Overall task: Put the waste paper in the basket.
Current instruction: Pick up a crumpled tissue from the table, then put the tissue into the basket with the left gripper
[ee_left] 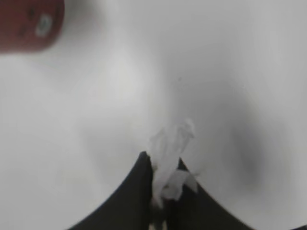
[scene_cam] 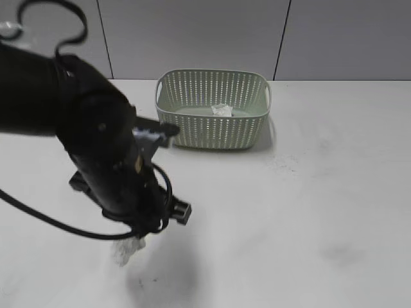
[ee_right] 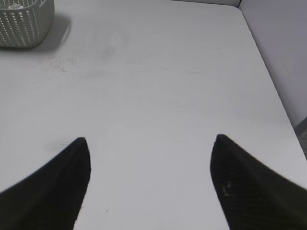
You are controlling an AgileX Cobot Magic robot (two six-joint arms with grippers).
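Note:
My left gripper (ee_left: 163, 163) is shut on a crumpled wad of white waste paper (ee_left: 170, 153), which sticks out past the fingertips above the white table. In the exterior view the left arm fills the left side and the wad (scene_cam: 128, 249) hangs under it near the front. The pale green basket (scene_cam: 214, 108) stands at the back middle with one white wad (scene_cam: 222, 110) inside. Its corner also shows in the right wrist view (ee_right: 24, 21). My right gripper (ee_right: 151, 158) is open and empty over bare table; it does not show in the exterior view.
A red can (ee_left: 29, 24) lies at the top left of the left wrist view, blurred. The table's right edge (ee_right: 268, 81) runs close to the right gripper, with a grey wall behind the table.

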